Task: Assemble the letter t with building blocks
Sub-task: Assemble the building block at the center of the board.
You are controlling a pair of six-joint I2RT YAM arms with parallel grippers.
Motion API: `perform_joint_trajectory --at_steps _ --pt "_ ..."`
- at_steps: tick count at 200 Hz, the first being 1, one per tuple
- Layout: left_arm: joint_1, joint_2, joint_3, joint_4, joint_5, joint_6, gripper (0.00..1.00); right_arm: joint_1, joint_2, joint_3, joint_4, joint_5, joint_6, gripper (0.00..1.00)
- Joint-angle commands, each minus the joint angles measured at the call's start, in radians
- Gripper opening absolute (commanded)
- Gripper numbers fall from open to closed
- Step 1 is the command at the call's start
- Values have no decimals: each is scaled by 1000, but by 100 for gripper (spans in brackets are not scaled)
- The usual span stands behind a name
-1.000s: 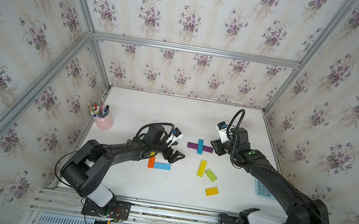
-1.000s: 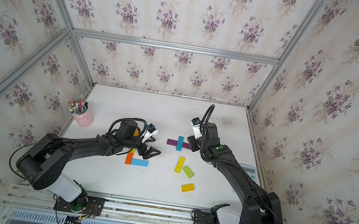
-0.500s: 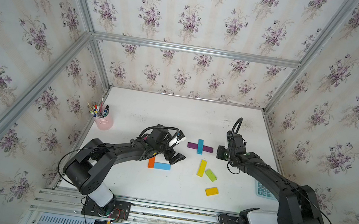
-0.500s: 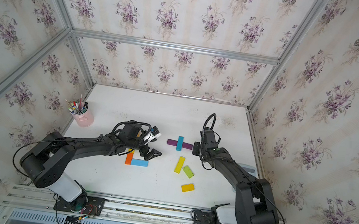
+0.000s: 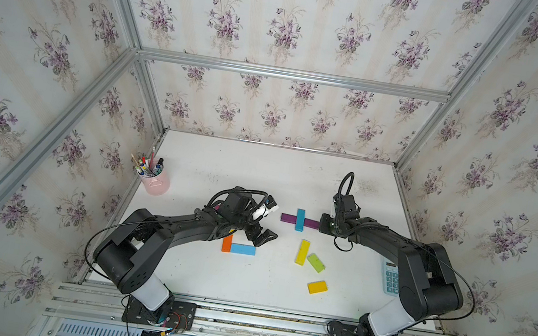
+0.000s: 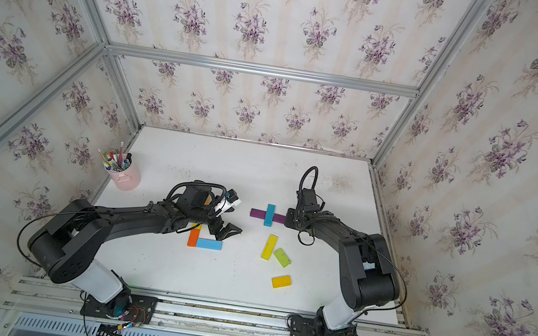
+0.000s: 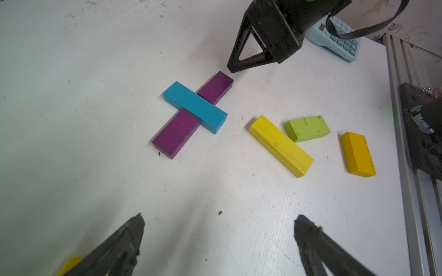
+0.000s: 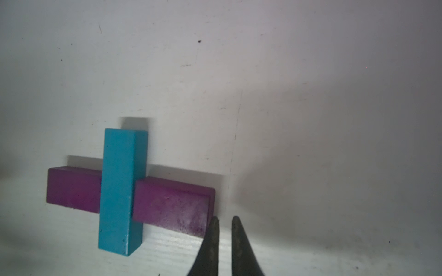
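Two purple blocks (image 5: 288, 218) (image 8: 172, 205) lie in a line with a teal block (image 5: 300, 219) (image 8: 119, 191) crossways between them, making a cross shape. My right gripper (image 5: 322, 223) (image 8: 224, 218) is low at the table, shut on nothing, its tips at the right-hand purple block's end. My left gripper (image 5: 262, 237) (image 7: 218, 218) hangs open and empty just beyond an orange block (image 5: 227, 242) and a blue block (image 5: 243, 249) set in an L. A long yellow block (image 5: 302, 251), a lime block (image 5: 315, 262) and a short yellow block (image 5: 317, 287) lie loose nearer the front.
A pink cup (image 5: 156, 180) of pens stands at the left edge. A light blue calculator (image 5: 390, 277) lies by the right edge, partly under my right arm. Papered walls and metal rails close in the white table (image 5: 259, 174).
My right gripper has come down from a raised pose to the table and shut, ending at the purple block's right end. The left arm has hardly moved.
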Motion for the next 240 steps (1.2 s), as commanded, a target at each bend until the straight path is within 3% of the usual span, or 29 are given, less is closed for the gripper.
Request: perform_joint_trajectory --at_steps 1,88,181,240 --pt "0 -6 3 3 1 4 100 0 30 22 14 27 2 11" --pt "0 3 13 -9 2 3 100 0 92 53 26 33 -5 11" --pt "0 9 20 -23 4 3 100 0 115 78 12 33 -6 19" --pt "0 10 25 -24 11 -4 100 1 19 33 27 102 -7 18"
